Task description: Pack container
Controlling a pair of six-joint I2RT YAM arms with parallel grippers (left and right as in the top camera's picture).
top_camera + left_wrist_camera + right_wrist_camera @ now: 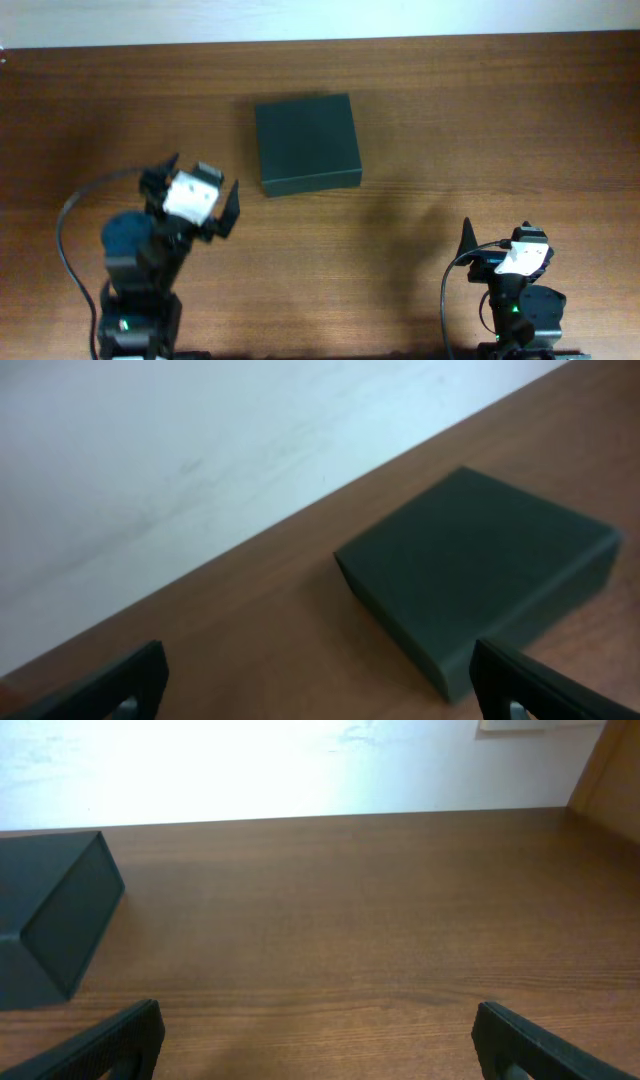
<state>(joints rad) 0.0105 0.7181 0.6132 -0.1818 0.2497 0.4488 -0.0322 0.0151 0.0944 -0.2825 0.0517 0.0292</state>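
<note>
The container [306,143] is a dark green-black matte box with its flat lid shut, lying on the brown wooden table [450,120] at the back centre. It also shows in the left wrist view [475,575] and at the left edge of the right wrist view [50,915]. My left gripper [200,180] is open and empty, to the left of and nearer than the container; the container shows just above the right finger in the left wrist view [320,690]. My right gripper [497,232] is open and empty at the front right, over bare table in the right wrist view [318,1045].
A white wall [200,450] runs behind the table's far edge. A black cable [70,215] loops beside the left arm base. A wooden panel [610,765] stands at the far right of the right wrist view.
</note>
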